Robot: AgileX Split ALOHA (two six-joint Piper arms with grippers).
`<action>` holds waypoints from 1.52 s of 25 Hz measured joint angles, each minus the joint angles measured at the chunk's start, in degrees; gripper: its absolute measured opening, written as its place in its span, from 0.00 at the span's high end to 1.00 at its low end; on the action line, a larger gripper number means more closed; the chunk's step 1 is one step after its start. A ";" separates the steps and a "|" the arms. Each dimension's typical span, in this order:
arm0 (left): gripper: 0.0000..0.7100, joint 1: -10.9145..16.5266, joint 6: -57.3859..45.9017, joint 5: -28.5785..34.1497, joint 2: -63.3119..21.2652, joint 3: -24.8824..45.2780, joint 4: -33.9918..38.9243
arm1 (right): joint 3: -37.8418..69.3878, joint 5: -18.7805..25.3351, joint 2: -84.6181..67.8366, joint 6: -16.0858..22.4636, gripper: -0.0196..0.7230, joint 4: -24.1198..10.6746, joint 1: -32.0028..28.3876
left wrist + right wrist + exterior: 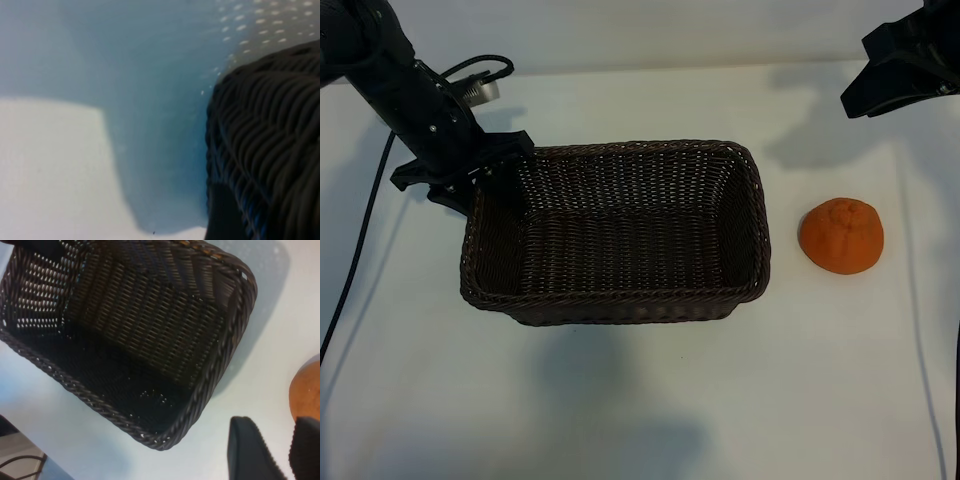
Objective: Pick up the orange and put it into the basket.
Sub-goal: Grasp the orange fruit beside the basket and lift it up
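Orange (841,236), round, matte, dimpled and probably firm and light, sits on the table (650,400) just below the right gripper (281,452), whose 2 parted fingers hold nothing, so pinch its widest middle; left gripper (455,180), partly open, crowds the empty basket (620,305).

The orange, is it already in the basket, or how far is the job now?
Nothing is done yet: the orange lies on the table, to the right of the basket, which has nothing inside. In hand: the left gripper is at the basket's upper left corner; the right gripper hovers near the orange, holding nothing. Left: grasp, lift, carry over, release.
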 joint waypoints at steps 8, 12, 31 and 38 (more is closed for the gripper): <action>0.32 1.53 -1.91 0.00 -3.16 -2.60 0.12 | 0.00 0.00 0.00 0.00 0.64 0.00 0.00; 0.32 1.53 -1.95 0.74 -6.97 -2.70 0.07 | 0.00 0.00 0.00 0.00 0.64 0.05 0.00; 0.32 2.48 -1.81 0.74 -21.54 -1.68 -0.20 | 0.00 0.00 0.00 0.00 0.64 0.05 0.00; 0.32 2.48 1.29 0.74 -23.03 6.62 -0.96 | 0.00 0.00 0.00 0.00 0.64 0.05 0.00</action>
